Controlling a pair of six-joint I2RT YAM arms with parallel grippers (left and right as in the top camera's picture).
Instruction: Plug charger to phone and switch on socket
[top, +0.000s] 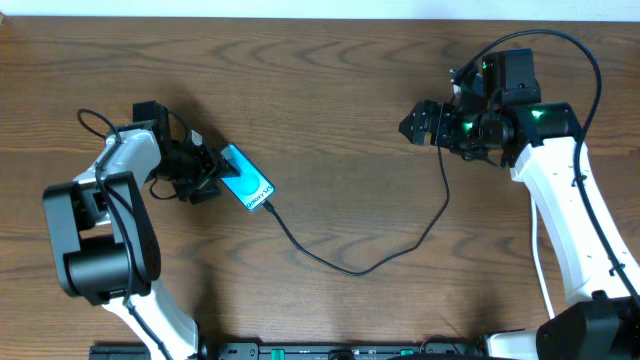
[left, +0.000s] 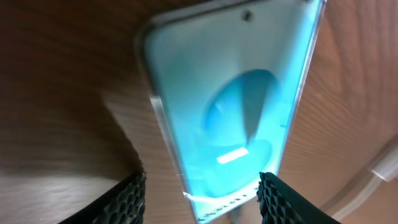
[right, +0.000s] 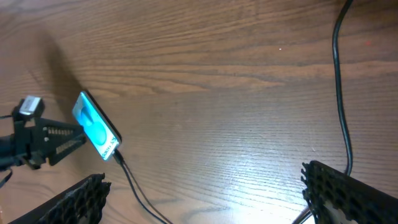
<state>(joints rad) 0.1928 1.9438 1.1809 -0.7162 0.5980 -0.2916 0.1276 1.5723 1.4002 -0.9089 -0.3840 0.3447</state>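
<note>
The phone (top: 246, 178) shows a cyan screen at the table's left, also seen in the right wrist view (right: 96, 130). The charger (top: 360, 268), a thin black cable, has its connector (top: 268, 205) set into the phone's lower-right end and loops right toward the right arm. My left gripper (top: 214, 176) is open and is at the phone's (left: 230, 106) left long side. A gap shows beside its left finger (left: 127, 199). My right gripper (top: 413, 124) hangs open and empty above the table at the right, with the cable (right: 341, 93) running past it. The socket is out of view.
The two arm bases stand at the front left (top: 100, 250) and front right (top: 590, 320). A black rail (top: 330, 352) runs along the front edge. A white object (left: 385, 167) shows at the right edge of the left wrist view; what it is I cannot tell.
</note>
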